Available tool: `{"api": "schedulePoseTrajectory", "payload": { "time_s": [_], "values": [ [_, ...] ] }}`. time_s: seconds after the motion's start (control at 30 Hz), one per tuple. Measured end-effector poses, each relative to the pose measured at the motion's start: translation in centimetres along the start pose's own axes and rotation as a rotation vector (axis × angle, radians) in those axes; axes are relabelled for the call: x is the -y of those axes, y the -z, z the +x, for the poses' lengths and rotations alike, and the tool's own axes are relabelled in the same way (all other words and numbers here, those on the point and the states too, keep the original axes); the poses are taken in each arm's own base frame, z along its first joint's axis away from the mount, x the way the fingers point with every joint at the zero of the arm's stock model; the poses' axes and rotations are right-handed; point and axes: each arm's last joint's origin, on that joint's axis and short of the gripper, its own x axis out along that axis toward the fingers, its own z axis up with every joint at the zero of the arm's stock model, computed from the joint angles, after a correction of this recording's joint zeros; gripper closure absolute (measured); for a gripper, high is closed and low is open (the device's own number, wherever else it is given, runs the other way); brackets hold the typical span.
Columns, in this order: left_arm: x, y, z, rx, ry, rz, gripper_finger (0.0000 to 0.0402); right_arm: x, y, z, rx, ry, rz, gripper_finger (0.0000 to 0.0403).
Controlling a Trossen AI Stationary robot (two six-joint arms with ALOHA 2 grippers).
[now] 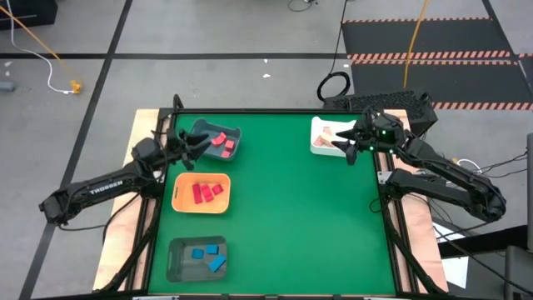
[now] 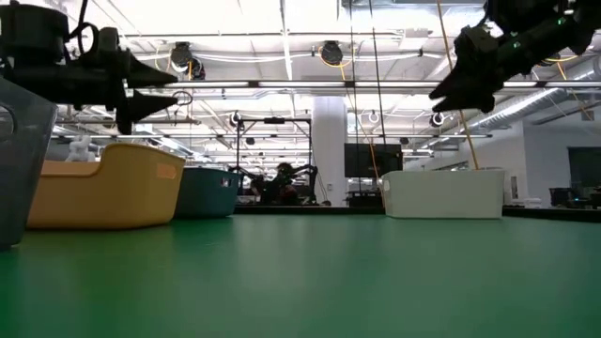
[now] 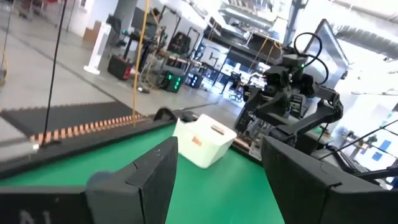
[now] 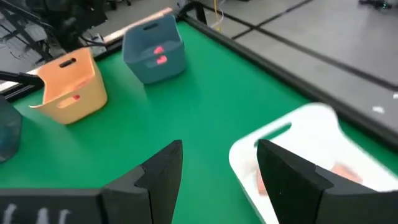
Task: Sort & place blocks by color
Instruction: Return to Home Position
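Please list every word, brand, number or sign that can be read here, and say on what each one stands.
"TROSSEN": white letters on the left arm, high view.
Pale marks on the left gripper and the right gripper, wrist views: cut off, unreadable.
Elsewhere: nothing readable.

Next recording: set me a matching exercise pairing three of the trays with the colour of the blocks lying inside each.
Trays:
1. orange tray
2. white tray
3. grey tray lowest in the high view

Contents:
A. blue blocks
B. pale tan blocks
C. red blocks

Pairs: 1-C, 2-B, 3-A.

The left gripper and right gripper hang open above the table, holding nothing.
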Motion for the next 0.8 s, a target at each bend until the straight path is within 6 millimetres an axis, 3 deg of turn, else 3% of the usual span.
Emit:
{"api": "schedulePoseTrajectory", "payload": {
  "time_s": [0.4,0.8],
  "values": [
    [-0.3,0.7,-0.2,-0.028,-0.02,-0.05,0.017,1.5,5.7,2.8,0.07,-0.029,0.13,0.0202],
    [-0.3,0.8,-0.2,-0.035,-0.024,-0.09,0.017,1.9,8.2,3.3,0.176,-0.067,0.192,0.0202]
  ]
}}
